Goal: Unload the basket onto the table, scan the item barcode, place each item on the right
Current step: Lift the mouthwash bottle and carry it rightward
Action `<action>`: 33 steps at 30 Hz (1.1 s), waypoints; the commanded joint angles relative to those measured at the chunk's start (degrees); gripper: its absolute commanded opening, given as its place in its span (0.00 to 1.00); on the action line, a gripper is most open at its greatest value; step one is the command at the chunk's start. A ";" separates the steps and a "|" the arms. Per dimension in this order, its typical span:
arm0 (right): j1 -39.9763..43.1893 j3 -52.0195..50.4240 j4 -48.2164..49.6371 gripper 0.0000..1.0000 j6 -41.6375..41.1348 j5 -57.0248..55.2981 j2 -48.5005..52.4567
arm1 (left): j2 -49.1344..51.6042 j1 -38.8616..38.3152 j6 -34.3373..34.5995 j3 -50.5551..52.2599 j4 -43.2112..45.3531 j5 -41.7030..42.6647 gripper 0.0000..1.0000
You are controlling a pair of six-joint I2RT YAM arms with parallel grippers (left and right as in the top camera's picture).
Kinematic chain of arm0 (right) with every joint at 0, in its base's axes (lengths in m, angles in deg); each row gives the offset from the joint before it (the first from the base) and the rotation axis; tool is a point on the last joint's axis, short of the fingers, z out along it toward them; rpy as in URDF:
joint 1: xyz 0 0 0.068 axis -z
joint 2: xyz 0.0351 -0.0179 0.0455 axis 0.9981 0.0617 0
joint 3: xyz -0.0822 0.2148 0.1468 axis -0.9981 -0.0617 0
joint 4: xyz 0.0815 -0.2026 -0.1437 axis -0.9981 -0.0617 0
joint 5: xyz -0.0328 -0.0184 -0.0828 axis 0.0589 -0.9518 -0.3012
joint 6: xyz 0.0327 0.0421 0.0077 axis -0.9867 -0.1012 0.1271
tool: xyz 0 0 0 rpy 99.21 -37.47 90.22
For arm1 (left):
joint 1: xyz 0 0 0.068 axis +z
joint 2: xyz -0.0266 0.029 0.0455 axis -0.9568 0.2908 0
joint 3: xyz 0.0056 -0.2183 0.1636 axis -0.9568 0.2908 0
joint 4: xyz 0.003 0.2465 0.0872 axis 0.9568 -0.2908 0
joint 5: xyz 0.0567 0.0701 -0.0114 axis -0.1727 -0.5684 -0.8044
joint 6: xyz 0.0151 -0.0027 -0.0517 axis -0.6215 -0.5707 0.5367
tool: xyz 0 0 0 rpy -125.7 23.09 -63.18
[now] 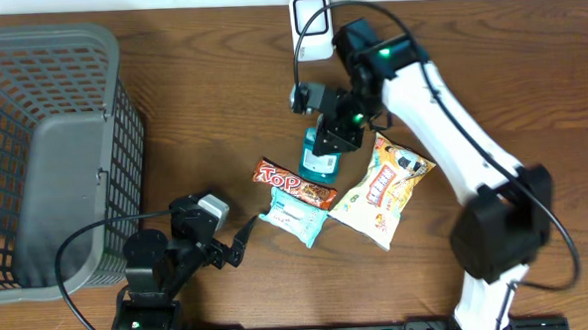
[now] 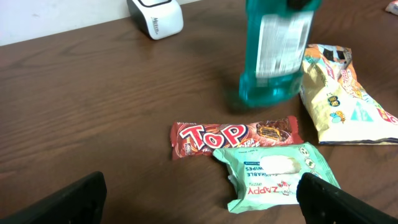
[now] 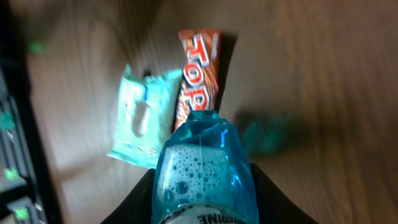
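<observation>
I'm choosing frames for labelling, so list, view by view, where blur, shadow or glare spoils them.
Overhead: evenly lit and sharp, no strong glare on the table. Left wrist: the blue bottle is smeared by motion, its label unreadable, while the Top bar and wipes pack are crisp. Right wrist: the whole picture is soft, and the bottle casts a dim shadow on the wood.

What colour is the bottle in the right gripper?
Translucent teal bottle with a white printed label; shows best in the left wrist view.
</observation>
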 commanded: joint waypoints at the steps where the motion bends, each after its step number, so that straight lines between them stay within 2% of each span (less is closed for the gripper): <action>1: 0.48 2.93 -0.11 0.02 -9.33 8.28 -8.59 | -0.02 0.20 0.50 0.39 0.17 -0.26 0.98; 9: 4.74 2.45 -0.28 0.01 -17.97 23.04 -11.50 | -0.02 0.20 0.50 0.39 0.17 -0.26 0.98; 15: 9.79 0.31 -2.75 0.02 -18.78 31.15 -10.78 | -0.02 0.20 0.50 0.39 0.17 -0.26 0.98; 23: 12.98 -8.44 -2.78 0.01 -15.80 33.53 -10.64 | -0.02 0.20 0.50 0.39 0.17 -0.26 0.98; 30: 13.73 -21.97 0.55 0.03 -7.72 44.41 -10.62 | -0.02 0.20 0.50 0.39 0.17 -0.26 0.98; 33: 14.34 -24.59 0.55 0.02 -7.17 46.69 -10.62 | -0.04 0.20 0.50 0.39 0.20 -0.26 0.98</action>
